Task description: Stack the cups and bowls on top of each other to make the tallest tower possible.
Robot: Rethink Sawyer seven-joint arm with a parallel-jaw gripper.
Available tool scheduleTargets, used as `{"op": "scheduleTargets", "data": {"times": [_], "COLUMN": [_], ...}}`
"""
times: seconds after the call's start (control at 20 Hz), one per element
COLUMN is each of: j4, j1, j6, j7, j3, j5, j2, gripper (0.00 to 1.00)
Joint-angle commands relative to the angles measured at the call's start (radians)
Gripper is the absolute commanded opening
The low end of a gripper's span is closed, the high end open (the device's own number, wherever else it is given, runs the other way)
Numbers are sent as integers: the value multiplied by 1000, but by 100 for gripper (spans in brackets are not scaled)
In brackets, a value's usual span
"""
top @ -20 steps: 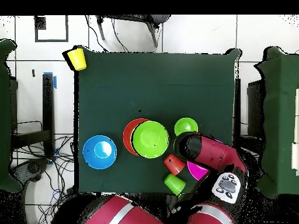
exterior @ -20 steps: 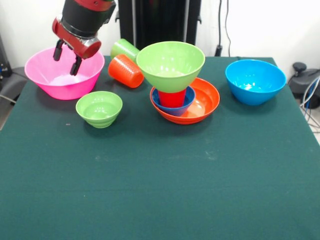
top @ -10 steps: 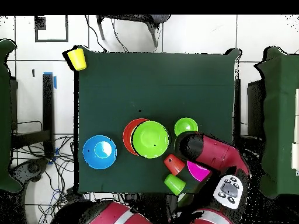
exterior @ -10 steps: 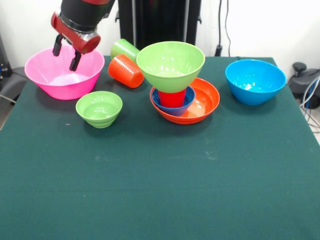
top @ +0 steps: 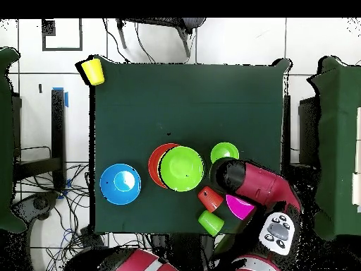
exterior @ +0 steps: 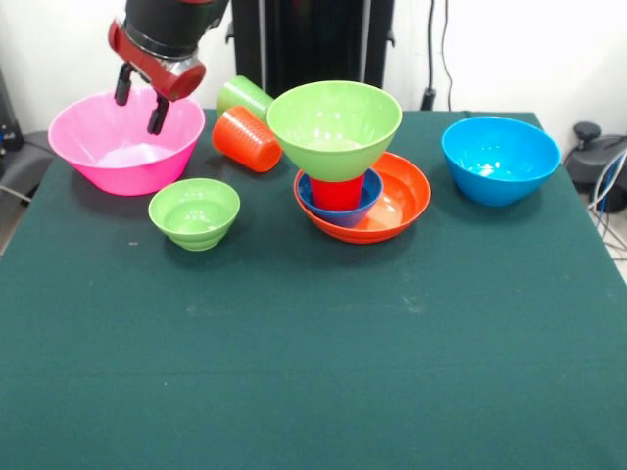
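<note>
Pincer (exterior: 140, 98) hangs over the huge pink bowl (exterior: 118, 157) at the far left of the green counter (exterior: 313, 372), its two dark fingers (exterior: 157, 115) spread apart with nothing between them, tips just inside the rim line. From overhead the arm (top: 255, 185) covers most of that pink bowl, only a magenta sliver (top: 240, 207) showing. The tower (exterior: 343, 162) sits mid-counter: wide orange bowl (exterior: 407, 201) as base, small dark blue bowl (exterior: 364, 201) in it, red cup (exterior: 336, 193) inside that, mostly hidden, large green bowl (exterior: 333, 122) perched on top. Orange cup (exterior: 247, 139) and light green cup (exterior: 243, 96) lie on their sides just left of the tower, the green one partly behind the orange. Small green bowl (exterior: 194, 212) stands upright near the pink one. Large blue bowl (exterior: 500, 159) sits well apart at far right. Yellow cup (top: 92, 70) shows overhead only, at a counter corner, half off the edge.
</note>
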Motion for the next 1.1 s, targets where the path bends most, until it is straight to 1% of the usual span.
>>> {"op": "scheduleTargets", "data": {"times": [0.05, 0.3, 0.6, 0.75, 0.95, 1.1], "j4": [49, 58, 49, 37, 22, 11], "j1": [-17, -20, -26, -31, -39, -50], "j6": [-5, -53, -88, -111, -176, -206], "j7": [106, 127, 134, 136, 147, 143], "j3": [180, 196, 202, 207, 211, 216], "j5": [27, 26, 22, 22, 19, 17], "j2": [52, 80, 111, 140, 188, 214], "gripper": [100, 100, 100, 100, 100, 100]}}
